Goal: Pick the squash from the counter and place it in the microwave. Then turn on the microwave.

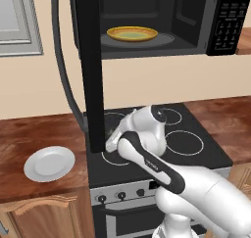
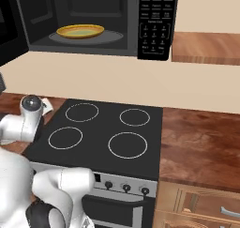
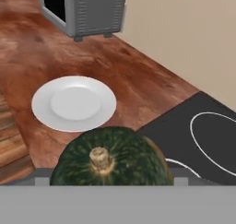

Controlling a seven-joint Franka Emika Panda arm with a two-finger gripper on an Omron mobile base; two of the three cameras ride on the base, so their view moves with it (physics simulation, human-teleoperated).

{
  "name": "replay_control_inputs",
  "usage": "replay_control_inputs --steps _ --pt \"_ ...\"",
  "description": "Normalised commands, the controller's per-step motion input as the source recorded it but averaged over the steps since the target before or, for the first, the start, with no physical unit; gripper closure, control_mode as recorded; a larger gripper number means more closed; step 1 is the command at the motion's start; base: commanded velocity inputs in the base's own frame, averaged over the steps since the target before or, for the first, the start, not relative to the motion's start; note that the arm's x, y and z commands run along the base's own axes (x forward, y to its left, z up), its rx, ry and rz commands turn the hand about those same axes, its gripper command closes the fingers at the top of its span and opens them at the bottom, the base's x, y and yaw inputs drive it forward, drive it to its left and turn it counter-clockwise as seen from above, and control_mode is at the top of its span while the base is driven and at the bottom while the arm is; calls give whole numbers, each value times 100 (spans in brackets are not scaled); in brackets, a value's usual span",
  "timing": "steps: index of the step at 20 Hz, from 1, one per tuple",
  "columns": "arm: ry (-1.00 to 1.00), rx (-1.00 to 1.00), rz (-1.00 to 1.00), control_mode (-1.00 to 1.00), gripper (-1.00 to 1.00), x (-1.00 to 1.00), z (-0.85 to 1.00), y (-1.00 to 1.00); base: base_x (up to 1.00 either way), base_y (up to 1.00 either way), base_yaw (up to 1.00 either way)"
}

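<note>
Squash (image 3: 112, 156), dark green with a tan stem stub on top, fills the bottom centre of the hand view, right up against the camera and between where the gripper's fingers would be. The fingertips themselves are hidden behind it, so the frames do not settle whether it is gripped or merely close; the jaws stand wide, and it cannot be told if they press on its sides. Behind it in that view, at centre left, a white plate (image 3: 73, 103) lies flat on the reddish-brown counter (image 3: 138, 75). A black stovetop (image 3: 203, 140) with white rings takes the lower right, and a grey slotted appliance (image 3: 87, 8) stands at the top of the frame.

In the left base view the white arm rises from the lower right, its wrist ending at mid-frame beside the open microwave door (image 1: 92, 65), which hangs as a tall black slab left of centre. The microwave (image 1: 196, 16) spans the top of the frame, its cavity open, with a yellow plate (image 1: 132, 34) on the floor inside and the keypad at the upper right. The white plate sits at the lower left on the counter.
</note>
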Motion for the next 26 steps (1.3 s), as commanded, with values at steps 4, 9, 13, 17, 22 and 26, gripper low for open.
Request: replay_control_inputs --steps 4,9,13,17,22,26 --pt "1 -8 -14 -100 100 -39 98 -41 0 0 0" --pt "0 -14 -16 -100 100 -35 74 -51 0 0 0" --pt "1 -11 -20 -100 100 -19 73 -61 0 0 0" --pt "0 -5 -19 -100 100 -7 78 -59 0 0 0" --pt "0 0 -15 -100 100 -4 65 -47 0 0 0" --pt "0 0 -13 -100 100 -1 57 -40 0 0 0"
